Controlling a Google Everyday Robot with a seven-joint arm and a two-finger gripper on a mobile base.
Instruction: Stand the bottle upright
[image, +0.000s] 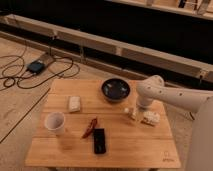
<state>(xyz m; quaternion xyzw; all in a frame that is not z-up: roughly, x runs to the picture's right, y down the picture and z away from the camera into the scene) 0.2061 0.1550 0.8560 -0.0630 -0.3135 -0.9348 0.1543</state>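
One high camera, angled down at the wooden table (125, 152), mid-distance, arm (172, 95) and jaws at right

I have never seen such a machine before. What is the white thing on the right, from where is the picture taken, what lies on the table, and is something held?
The white curved thing is a robot arm. At its end is the gripper, the part that grasps. It is low over the wooden table, near the right edge. There is only one camera, which looks down at the table from above. I cannot say where it is mounted. On the table are a dark bowl, a flat white block, a white mug, a red object, a black device and a small whitish bottle. The bottle seems to stand upright, just left of the gripper. I cannot tell whether the gripper touches or holds it.
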